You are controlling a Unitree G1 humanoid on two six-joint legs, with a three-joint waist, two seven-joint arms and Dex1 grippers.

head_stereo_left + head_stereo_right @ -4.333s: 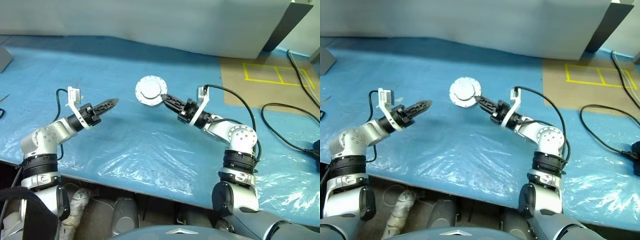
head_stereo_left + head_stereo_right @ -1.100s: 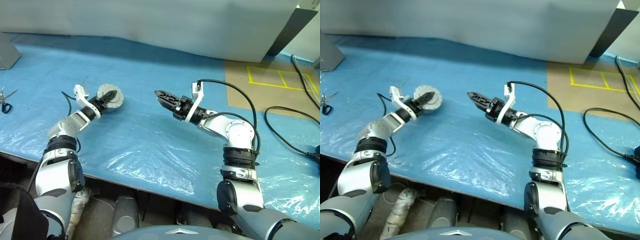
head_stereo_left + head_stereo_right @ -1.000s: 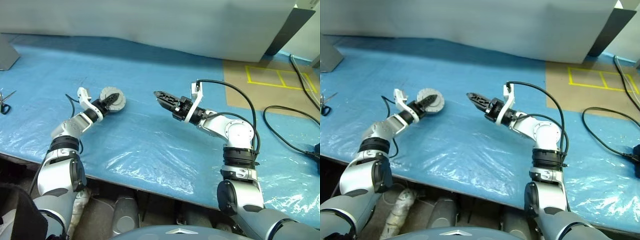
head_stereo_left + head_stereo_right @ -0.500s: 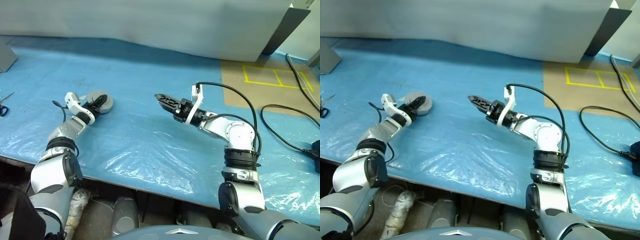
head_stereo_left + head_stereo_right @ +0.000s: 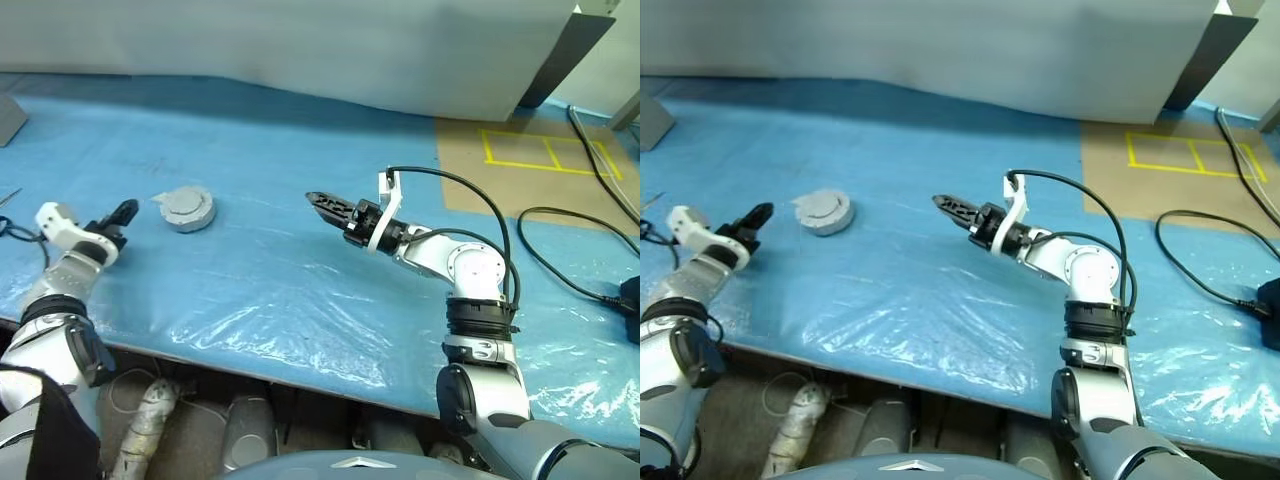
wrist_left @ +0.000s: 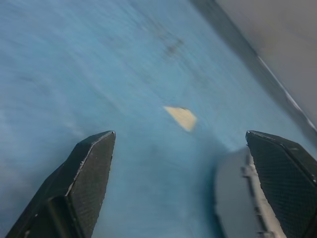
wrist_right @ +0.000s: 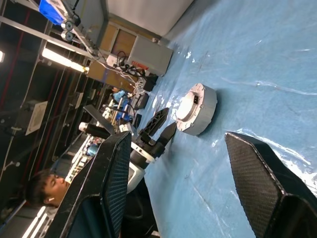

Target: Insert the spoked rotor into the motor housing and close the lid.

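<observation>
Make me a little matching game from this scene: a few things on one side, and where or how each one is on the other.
Things:
1. closed motor housing
2. left gripper
3. right gripper
4. yellow tape rectangle

Places or states:
A. on the brown panel
B. open, held above the middle of the sheet
C. resting alone on the blue sheet
D. open, beside the housing, apart from it

Pairs: 1-C, 2-D, 3-B, 4-A

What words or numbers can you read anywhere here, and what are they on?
None can be read.
The closed motor housing lying on the blue plastic sheet: no writing shows on it.
The yellow tape lines on the brown board: a ruled shape, not letters.
The small tan scrap on the sheet: blank.
The shelves in the right wrist view: any labels are too small to read.
</observation>
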